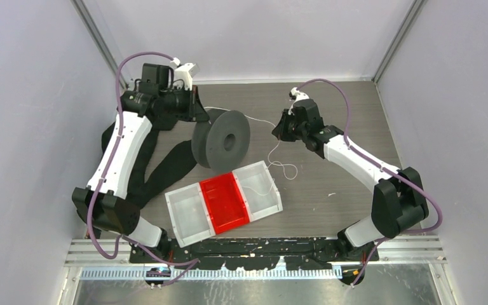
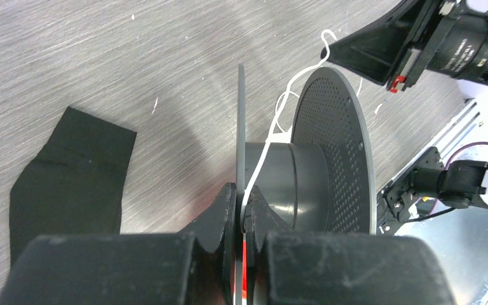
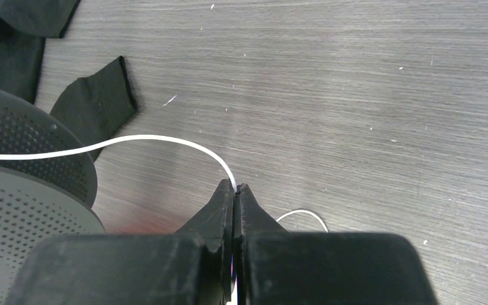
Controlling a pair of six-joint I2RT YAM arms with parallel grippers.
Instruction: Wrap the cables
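Left gripper clamps the spool by its thin flange; right gripper, beside the spool, pinches the cable leading off the spool's hub (slack curls nearby).

Black-and-white arms, purple hoses

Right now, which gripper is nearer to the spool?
Left. The left gripper clamps a flange of the spool; the right gripper pinches the cable to the right, apart from it.
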